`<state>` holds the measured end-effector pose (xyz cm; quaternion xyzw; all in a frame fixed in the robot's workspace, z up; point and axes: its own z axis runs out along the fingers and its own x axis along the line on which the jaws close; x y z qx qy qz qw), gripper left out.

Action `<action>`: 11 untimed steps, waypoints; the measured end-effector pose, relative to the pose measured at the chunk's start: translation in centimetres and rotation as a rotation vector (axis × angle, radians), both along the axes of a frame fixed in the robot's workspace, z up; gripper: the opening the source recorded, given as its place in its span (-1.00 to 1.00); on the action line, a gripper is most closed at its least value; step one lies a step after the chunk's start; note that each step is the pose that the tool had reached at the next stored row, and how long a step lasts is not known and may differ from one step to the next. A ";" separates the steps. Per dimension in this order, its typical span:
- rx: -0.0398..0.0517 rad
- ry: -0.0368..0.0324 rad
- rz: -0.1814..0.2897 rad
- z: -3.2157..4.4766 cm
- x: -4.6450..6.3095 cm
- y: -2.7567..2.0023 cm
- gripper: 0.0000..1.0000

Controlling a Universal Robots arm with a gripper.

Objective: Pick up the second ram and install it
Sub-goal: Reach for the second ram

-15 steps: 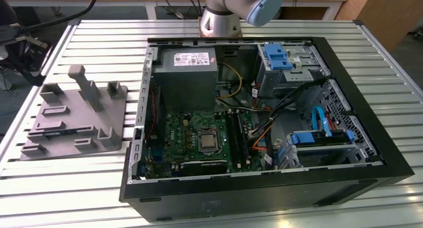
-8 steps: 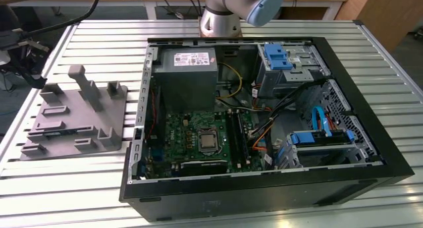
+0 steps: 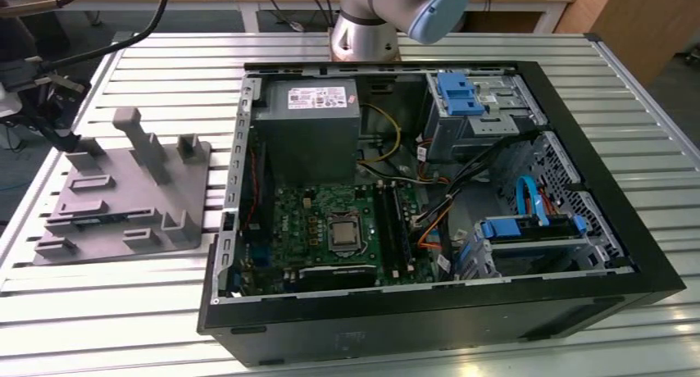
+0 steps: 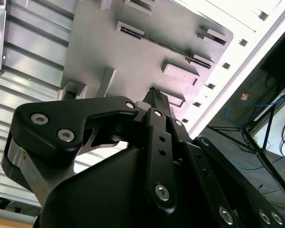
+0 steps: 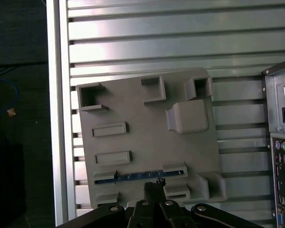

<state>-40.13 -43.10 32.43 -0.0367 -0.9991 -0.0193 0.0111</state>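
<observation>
The second ram [image 5: 137, 176] is a thin dark strip lying on edge in a slot of the grey holder block [image 5: 133, 109]. In the exterior view the same ram [image 3: 97, 220] sits in the holder block [image 3: 131, 197] on the exterior view's left of the computer case. My gripper [image 5: 154, 184] hovers above the block with its fingertips well clear of the strip, and its jaws are shut together with nothing between them. In the second wrist view the gripper [image 4: 154, 95] points down at the block, and the ram [image 4: 178, 50] shows as a dark line beyond the tip.
The open black computer case [image 3: 438, 311] lies on the slatted metal table [image 3: 120, 311], holding the green motherboard [image 3: 317, 217] with its long black memory slots [image 3: 392, 221]. The case's rear panel [image 5: 281, 142] borders the holder block. The table's edge [image 5: 57, 118] drops off beside the block.
</observation>
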 end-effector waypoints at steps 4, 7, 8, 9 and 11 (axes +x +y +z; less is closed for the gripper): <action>-0.0001 0.0001 0.000 -0.32 0.0 -0.06 -0.80; -0.0001 0.0001 0.000 -0.59 0.0 -0.10 -0.80; -0.0001 0.0001 0.000 -0.68 -0.1 -0.12 -0.80; 0.0000 0.0000 0.000 -0.79 -0.1 -0.13 -0.80; -0.0001 0.0001 0.000 -1.00 -0.1 -0.15 -0.80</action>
